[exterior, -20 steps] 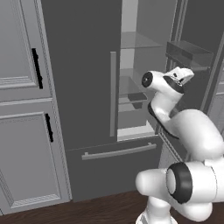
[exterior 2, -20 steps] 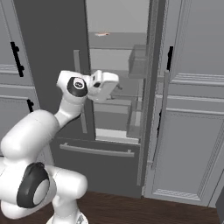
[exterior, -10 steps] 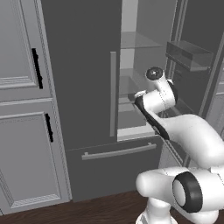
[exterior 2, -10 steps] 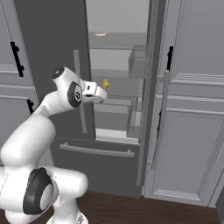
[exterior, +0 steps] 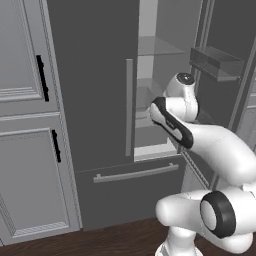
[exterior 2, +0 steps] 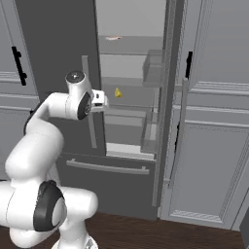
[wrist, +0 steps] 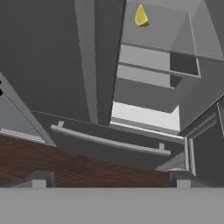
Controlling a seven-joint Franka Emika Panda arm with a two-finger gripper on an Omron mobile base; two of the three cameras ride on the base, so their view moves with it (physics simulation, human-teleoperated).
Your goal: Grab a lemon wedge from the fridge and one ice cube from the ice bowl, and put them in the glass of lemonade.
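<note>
Showing fridge point(exterior 2: 58, 44) right door open | lemon wedge point(exterior 2: 117, 92) on shelf

Base views behind arm, left and right, facing open fridge point(exterior: 100, 100) nearby; hand view tilted down, sharing fridge interior.

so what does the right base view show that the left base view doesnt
Right base view: the lemon wedge on a fridge shelf, a small pinkish item on the shelf above, and the end effector open, short of the wedge. Left base view: the two black-handled cabinet doors left of the fridge. Both: the fridge with its right door open, its bottom drawer handle, and the white arm.
</note>
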